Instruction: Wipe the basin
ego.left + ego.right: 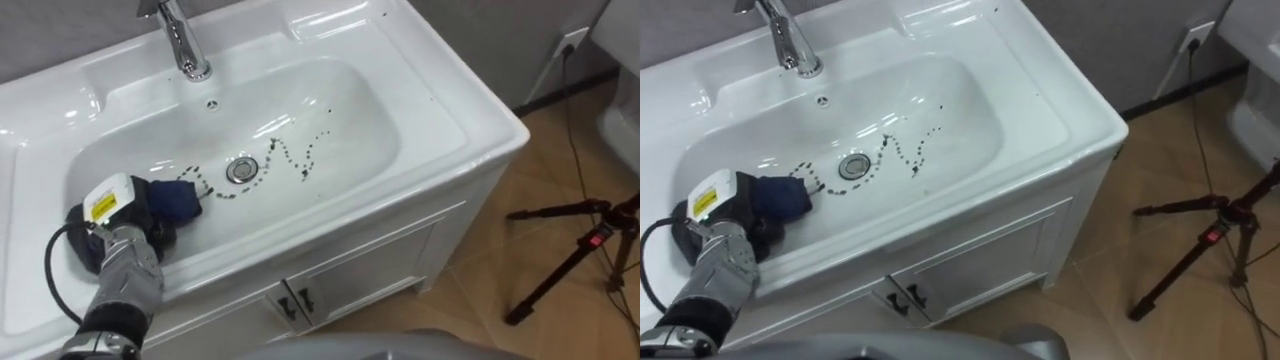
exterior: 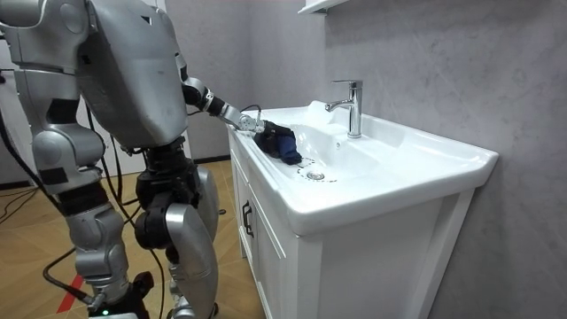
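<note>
**Left hand** [image 1: 112, 212] low in the basin [image 1: 365, 105], fingers closed round a bunched dark blue cloth [image 1: 178, 200] that sticks out just ahead of them and rests on the basin floor. Just beyond the cloth's tip lies the drain [image 1: 241, 169]. A dotted trail of dark marks [image 1: 292, 156] starts touching the cloth, loops round the drain and zigzags well past it. The tap [image 1: 182, 42] stands farther off, across the bowl. Judged progress: early. The cloth is in place at the trail's near end, and nearly all the marks remain to be wiped.
</note>
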